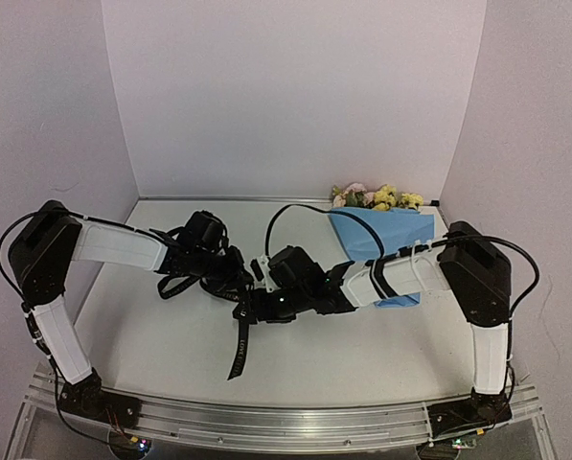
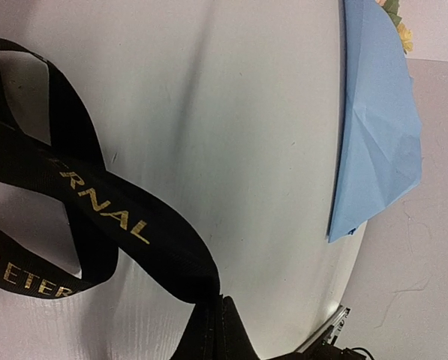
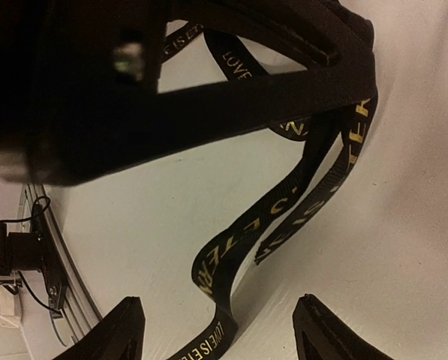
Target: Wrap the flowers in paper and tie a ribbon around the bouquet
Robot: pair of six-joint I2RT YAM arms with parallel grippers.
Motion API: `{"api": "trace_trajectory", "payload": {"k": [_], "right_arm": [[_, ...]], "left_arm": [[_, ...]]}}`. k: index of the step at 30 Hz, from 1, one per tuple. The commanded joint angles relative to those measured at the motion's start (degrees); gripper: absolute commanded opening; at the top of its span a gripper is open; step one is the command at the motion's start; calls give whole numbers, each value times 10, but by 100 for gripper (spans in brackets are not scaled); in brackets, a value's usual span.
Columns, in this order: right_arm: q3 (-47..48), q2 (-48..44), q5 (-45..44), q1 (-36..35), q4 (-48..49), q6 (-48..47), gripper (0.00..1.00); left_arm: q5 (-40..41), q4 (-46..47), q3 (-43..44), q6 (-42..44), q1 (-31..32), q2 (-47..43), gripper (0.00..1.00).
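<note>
Clamping the ribbon (image 2: 103, 214) is the left hand (image 2: 214, 322); only its wrist view shows the right hand (image 3: 225, 330) spread.

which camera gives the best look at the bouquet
top external: the bouquet shows blooms and blue paper, though the right arm crosses it. left wrist catches only paper and some blooms; right wrist none.

My black ribbon (image 2: 111, 214) bears gold capitals. I read "RNAL" and "S ETER" there, and "LOVE IS ETE" farther along it.
</note>
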State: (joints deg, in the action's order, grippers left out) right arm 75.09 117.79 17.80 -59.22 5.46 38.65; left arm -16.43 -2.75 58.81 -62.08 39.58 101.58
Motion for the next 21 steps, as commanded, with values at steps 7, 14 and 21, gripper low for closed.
{"api": "trace_trajectory", "payload": {"k": [7,14,21], "right_arm": [[35,23,-22,-11,29,37,31],[51,-55,-80,-1,-104,19,0],[107,-105,-99,30,-227,0,0]], "left_arm": [[-32,49,6,0,-17,-1,1],[-36,36,-14,37,-58,-56,37],[25,-28,-66,88,-90,-154,54]]}}
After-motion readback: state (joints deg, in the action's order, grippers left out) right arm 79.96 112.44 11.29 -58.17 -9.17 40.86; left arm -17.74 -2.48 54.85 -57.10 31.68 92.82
